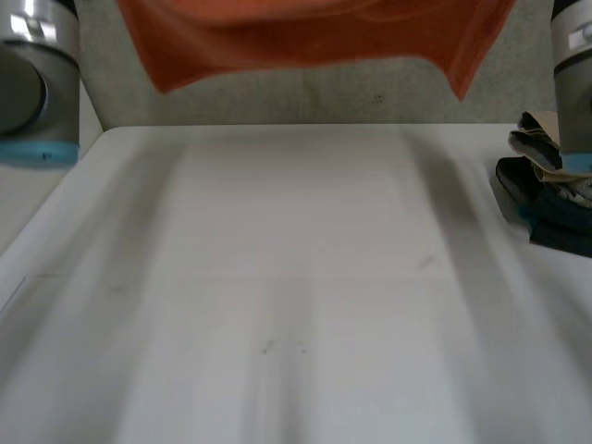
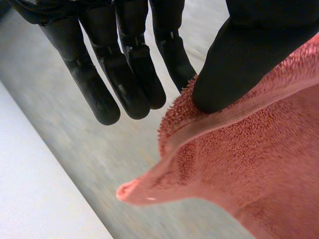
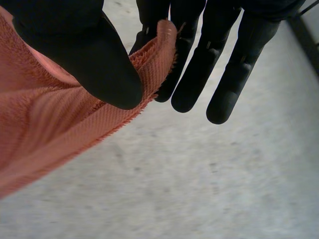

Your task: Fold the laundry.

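An orange towel (image 1: 305, 32) hangs spread out in the air above the far edge of the white table (image 1: 296, 296), its lower hem arching up between two corners. My left hand (image 2: 249, 55) pinches one corner of the towel (image 2: 239, 164) between the thumb and a finger; the other fingers (image 2: 124, 74) are extended beside it. My right hand (image 3: 84, 55) pinches the opposite corner of the towel (image 3: 45, 124) the same way, thumb pressed on the hem, remaining fingers (image 3: 219, 64) straight.
A pile of dark and light clothes (image 1: 546, 185) lies at the table's right edge. Both grey arms with light-blue caps (image 1: 37, 92) rise at the sides. A grey wall stands beyond the table's far edge.
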### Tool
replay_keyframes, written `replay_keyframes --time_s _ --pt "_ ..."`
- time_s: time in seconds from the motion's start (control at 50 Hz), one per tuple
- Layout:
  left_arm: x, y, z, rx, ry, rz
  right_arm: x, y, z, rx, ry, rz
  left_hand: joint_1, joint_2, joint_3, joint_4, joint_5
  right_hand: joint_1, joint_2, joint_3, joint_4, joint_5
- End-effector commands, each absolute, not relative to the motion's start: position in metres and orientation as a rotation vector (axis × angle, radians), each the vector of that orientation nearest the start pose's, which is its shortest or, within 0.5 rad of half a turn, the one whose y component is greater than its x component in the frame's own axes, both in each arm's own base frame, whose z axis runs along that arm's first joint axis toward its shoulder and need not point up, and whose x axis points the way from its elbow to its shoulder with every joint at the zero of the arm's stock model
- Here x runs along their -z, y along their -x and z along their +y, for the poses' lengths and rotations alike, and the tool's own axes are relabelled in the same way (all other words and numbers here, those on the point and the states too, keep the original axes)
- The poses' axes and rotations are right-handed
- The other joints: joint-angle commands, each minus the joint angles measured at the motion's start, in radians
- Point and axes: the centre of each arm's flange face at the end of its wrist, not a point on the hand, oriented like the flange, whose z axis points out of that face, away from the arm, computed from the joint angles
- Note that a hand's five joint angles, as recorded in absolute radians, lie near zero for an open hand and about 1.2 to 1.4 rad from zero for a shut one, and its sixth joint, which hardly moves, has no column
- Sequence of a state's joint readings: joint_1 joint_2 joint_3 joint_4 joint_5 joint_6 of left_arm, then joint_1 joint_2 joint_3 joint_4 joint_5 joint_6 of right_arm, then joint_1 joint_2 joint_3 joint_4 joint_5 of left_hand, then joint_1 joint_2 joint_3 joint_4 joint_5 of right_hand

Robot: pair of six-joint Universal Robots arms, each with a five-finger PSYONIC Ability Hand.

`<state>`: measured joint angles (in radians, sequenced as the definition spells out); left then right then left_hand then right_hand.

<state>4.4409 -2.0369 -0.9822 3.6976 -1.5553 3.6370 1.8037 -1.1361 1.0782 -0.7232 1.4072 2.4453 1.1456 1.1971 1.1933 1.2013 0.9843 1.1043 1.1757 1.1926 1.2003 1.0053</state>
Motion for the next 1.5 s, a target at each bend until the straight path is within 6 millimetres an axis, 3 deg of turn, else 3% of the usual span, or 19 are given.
replay_keyframes --time_s 0.02,0.12,0.14,0.2,0.22,0.26,0.36,0.42,0.6,0.64,0.7,0.8,1.0,1.1,1.28,1.42,1.46,1.48,1.5 --pt "-0.316 0.244 -0.386 2.532 -0.587 1.49 -0.323 -0.252 -0.399 2.908 1.031 1.333 0.251 0.199 0.203 0.195 0.237 0.292 0.221 0.204 0.196 0.216" --pt "-0.264 0.239 -0.382 2.415 -0.637 1.674 -0.243 -0.251 -0.401 2.576 1.21 1.598 0.251 0.199 0.203 0.195 0.237 0.292 0.221 0.204 0.196 0.216" --pt "-0.241 0.239 -0.381 2.36 -0.664 1.748 -0.231 -0.25 -0.401 2.531 1.223 1.642 0.251 0.199 0.203 0.195 0.237 0.292 0.221 0.204 0.196 0.216" --pt "-0.206 0.241 -0.379 2.272 -0.711 1.856 -0.189 -0.243 -0.4 2.362 1.261 1.8 0.251 0.199 0.203 0.195 0.237 0.292 0.221 0.204 0.196 0.216" --pt "-0.186 0.241 -0.376 2.217 -0.738 1.918 -0.183 -0.242 -0.399 2.33 1.266 1.83 0.251 0.199 0.203 0.195 0.237 0.292 0.221 0.204 0.196 0.216" --pt "-0.173 0.242 -0.372 2.179 -0.759 1.958 -0.169 -0.234 -0.395 2.249 1.277 1.918 0.251 0.199 0.203 0.195 0.237 0.292 0.221 0.204 0.196 0.216" --pt "-0.15 0.232 -0.344 1.975 -0.832 2.134 -0.156 -0.223 -0.376 2.058 1.339 2.074 0.251 0.199 0.203 0.195 0.237 0.292 0.221 0.204 0.196 0.216" --pt "-0.16 0.226 -0.323 1.869 -0.888 2.192 -0.16 -0.214 -0.355 1.901 1.392 2.177 0.251 0.199 0.203 0.195 0.237 0.292 0.221 0.204 0.196 0.216" --pt "-0.185 0.189 -0.216 1.279 -1.088 2.504 -0.199 -0.173 -0.274 1.348 1.589 2.472 0.251 0.199 0.203 0.195 0.237 0.292 0.221 0.204 0.196 0.216" --pt "-0.187 0.184 -0.202 1.193 -1.126 2.53 -0.205 -0.162 -0.255 1.213 1.645 2.523 0.251 0.199 0.203 0.195 0.237 0.292 0.221 0.204 0.196 0.216" --pt "-0.191 0.177 -0.192 1.133 -1.179 2.506 -0.209 -0.156 -0.25 1.191 1.719 2.527 0.251 0.199 0.203 0.195 0.237 0.292 0.221 0.204 0.196 0.216" --pt "-0.194 0.176 -0.204 1.205 -1.163 2.44 -0.21 -0.158 -0.26 1.356 1.741 2.507 0.251 0.199 0.203 0.195 0.237 0.292 0.221 0.204 0.196 0.216" --pt "-0.204 0.198 -0.283 1.662 -1.027 2.137 -0.189 -0.18 -0.306 1.721 1.565 2.44 0.251 0.199 0.203 0.195 0.237 0.292 0.221 0.204 0.196 0.216" --pt "-0.19 0.217 -0.323 1.798 -0.979 2.07 -0.172 -0.204 -0.336 1.956 1.525 2.415 0.251 0.199 0.203 0.195 0.237 0.292 0.221 0.204 0.196 0.216" --pt "-0.159 0.237 -0.385 1.842 -0.894 2.01 -0.146 -0.217 -0.387 2.15 1.451 2.382 0.251 0.199 0.203 0.195 0.237 0.292 0.221 0.204 0.196 0.216" --pt "-0.156 0.247 -0.402 1.926 -0.852 1.945 -0.134 -0.223 -0.418 2.284 1.375 2.314 0.251 0.199 0.203 0.195 0.237 0.292 0.221 0.204 0.196 0.216" --pt "-0.161 0.253 -0.405 1.988 -0.833 1.887 -0.134 -0.224 -0.422 2.313 1.333 2.297 -0.18 -0.232 -0.228 -0.236 -0.194 0.292 0.221 0.204 0.196 0.216" --pt "-0.163 0.255 -0.404 2.006 -0.829 1.867 -0.134 -0.225 -0.423 2.323 1.309 2.29 -0.584 -0.636 -0.632 -0.64 -0.598 -0.111 -0.182 -0.199 -0.207 -0.187" --pt "-0.164 0.258 -0.403 2.021 -0.831 1.854 -0.135 -0.225 -0.424 2.332 1.268 2.289 -0.971 -1.023 -1.019 -1.027 -0.984 -0.93 -1.001 -1.018 -1.026 -1.005"
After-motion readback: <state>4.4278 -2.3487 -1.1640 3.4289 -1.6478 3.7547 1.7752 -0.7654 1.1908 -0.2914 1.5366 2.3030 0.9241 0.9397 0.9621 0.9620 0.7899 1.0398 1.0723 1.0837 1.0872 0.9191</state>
